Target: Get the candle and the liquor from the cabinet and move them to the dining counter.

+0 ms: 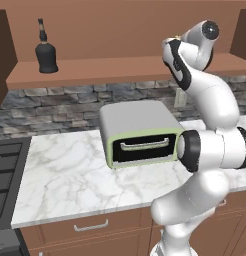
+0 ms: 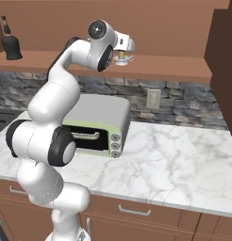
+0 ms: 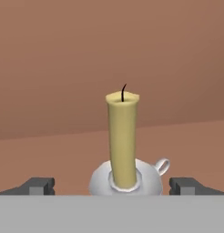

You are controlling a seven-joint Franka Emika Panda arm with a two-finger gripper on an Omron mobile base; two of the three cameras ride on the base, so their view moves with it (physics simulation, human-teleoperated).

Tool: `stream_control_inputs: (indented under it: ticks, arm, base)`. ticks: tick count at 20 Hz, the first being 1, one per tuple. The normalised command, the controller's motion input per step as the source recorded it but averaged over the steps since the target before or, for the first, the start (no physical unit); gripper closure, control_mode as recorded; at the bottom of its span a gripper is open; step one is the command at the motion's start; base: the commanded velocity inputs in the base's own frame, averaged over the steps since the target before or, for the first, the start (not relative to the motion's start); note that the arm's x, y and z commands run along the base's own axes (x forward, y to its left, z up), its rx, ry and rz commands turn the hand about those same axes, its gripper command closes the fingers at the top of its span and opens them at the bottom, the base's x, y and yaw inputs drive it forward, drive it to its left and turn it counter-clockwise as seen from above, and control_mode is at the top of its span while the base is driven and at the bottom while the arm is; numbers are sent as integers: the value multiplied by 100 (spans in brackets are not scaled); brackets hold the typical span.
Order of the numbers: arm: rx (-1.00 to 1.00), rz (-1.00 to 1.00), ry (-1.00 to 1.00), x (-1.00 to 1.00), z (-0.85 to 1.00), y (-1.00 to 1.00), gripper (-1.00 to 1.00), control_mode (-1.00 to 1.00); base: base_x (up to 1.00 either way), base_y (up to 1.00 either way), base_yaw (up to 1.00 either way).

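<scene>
The candle (image 3: pixel 123 136), a pale-yellow stick on a small silvery dish holder with a ring handle, stands upright on the cabinet shelf (image 2: pixel 174 66). In the hand view it is centred just ahead of my gripper (image 3: pixel 112 186), which is open, one dark tip on each side of the holder and touching nothing. From the right base view, the candle (image 2: pixel 121 59) peeks out under my hand at the shelf. The liquor (image 1: pixel 46 52), a squat black bottle with a thin neck, stands far to the left on the same shelf (image 1: pixel 120 67), also visible as the bottle (image 2: pixel 10 40). The dining counter is out of view.
A grey and green toaster oven (image 1: pixel 140 132) sits on the marble worktop (image 1: pixel 65 175) below the shelf, against a stone backsplash (image 2: pixel 184 108) with a wall outlet (image 2: pixel 153 98). A stove (image 1: pixel 5 170) borders the worktop's left end. Brown drawers (image 1: pixel 90 227) run beneath.
</scene>
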Motion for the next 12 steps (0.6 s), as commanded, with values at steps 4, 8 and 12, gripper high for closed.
stream_control_inputs:
  ticks: [4,8,12]
  arm:
    - [0,0,0,21,-5,-8,-100,-100]
    - [0,0,0,14,0,-14,-100,-100]
    - [0,0,0,10,0,-8,-100,-100]
  base:
    - [0,0,0]
    - [0,0,0]
    - [0,0,0]
